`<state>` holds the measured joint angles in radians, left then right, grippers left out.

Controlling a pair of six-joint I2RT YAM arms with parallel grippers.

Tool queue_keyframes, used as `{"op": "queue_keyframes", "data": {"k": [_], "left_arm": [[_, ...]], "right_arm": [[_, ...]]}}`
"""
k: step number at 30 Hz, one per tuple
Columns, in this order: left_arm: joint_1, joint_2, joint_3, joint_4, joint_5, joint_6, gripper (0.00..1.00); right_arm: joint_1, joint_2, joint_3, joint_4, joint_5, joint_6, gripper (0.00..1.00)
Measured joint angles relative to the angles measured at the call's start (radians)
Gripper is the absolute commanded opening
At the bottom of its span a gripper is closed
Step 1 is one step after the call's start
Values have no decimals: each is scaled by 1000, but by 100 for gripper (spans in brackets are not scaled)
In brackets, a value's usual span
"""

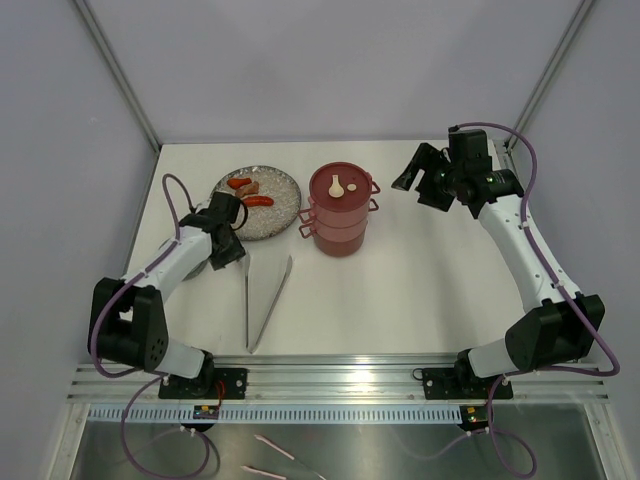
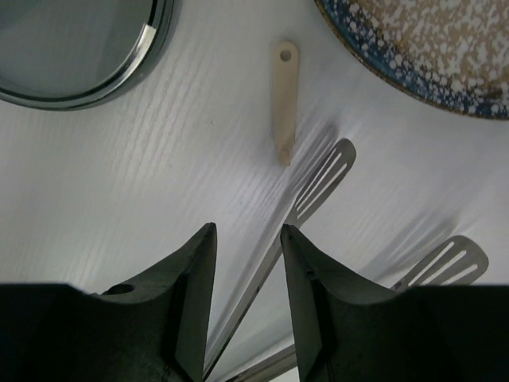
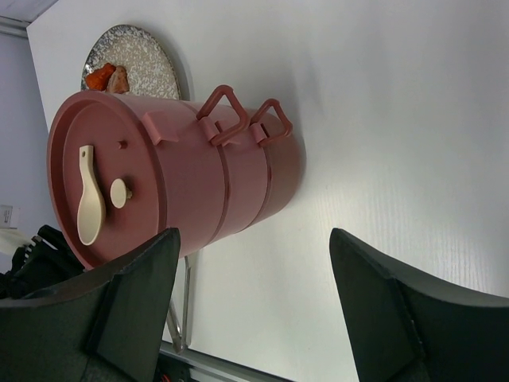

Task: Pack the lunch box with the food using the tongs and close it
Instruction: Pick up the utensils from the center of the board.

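The lunch box [image 1: 338, 215] stands as a dark-red stack of tiers with its lid on, and a cream spoon [image 1: 337, 185] lies on the lid; it also fills the right wrist view as the lunch box [image 3: 199, 175]. The food [image 1: 260, 200], red and brown bits, lies on the speckled plate [image 1: 280, 215]. The tongs [image 1: 268, 300] lie flat on the table, their V opening toward the plate. My left gripper [image 2: 246, 228] hangs over them, its jaws above one tong arm [image 2: 266, 270], not around it. My right gripper [image 3: 254, 235] is open and holds nothing, right of the box.
A round shiny steel rim [image 2: 119, 76] lies left of the left gripper. A cream flat strip [image 2: 285, 99] with a hole lies on the table between that rim and the plate edge [image 2: 413, 79]. Metal rails [image 1: 340, 375] run along the near table edge.
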<state>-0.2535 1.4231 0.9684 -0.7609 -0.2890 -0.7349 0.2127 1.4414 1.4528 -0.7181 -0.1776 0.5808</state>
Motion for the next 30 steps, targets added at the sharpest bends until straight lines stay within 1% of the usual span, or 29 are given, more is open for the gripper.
{"op": "queue_keyframes", "data": {"k": [3, 8, 12, 16, 18, 19, 21, 22, 25, 26, 28, 29, 30], "left_arm": [[15, 37, 0, 51, 1, -1, 41], [16, 143, 7, 104, 5, -11, 42], [27, 206, 34, 123, 5, -19, 48], [39, 262, 64, 147, 4, -24, 47], [42, 279, 68, 157, 4, -26, 44], [43, 291, 71, 158, 4, -27, 40], [43, 315, 78, 160, 3, -32, 37], [43, 321, 86, 160, 1, -35, 33], [43, 328, 95, 160, -5, -47, 26], [43, 328, 95, 157, -7, -50, 20], [43, 326, 95, 156, -15, -55, 14], [43, 323, 95, 153, -19, -56, 7], [43, 317, 95, 145, -23, -59, 4]], "right_arm": [[0, 0, -1, 1, -1, 0, 83], [0, 0, -1, 4, -8, 0, 83], [0, 2, -1, 4, -9, 0, 83], [0, 13, -1, 5, -17, 0, 83], [0, 19, -1, 5, -19, 0, 83], [0, 21, -1, 5, -20, 0, 83], [0, 24, -1, 10, -24, 0, 83], [0, 26, -1, 12, -26, 0, 83], [0, 34, -1, 15, -27, -2, 83], [0, 37, -1, 15, -27, -2, 83], [0, 49, -1, 15, -28, -5, 83], [0, 54, 0, 15, -29, -6, 83], [0, 62, 0, 15, -31, -7, 83]]}}
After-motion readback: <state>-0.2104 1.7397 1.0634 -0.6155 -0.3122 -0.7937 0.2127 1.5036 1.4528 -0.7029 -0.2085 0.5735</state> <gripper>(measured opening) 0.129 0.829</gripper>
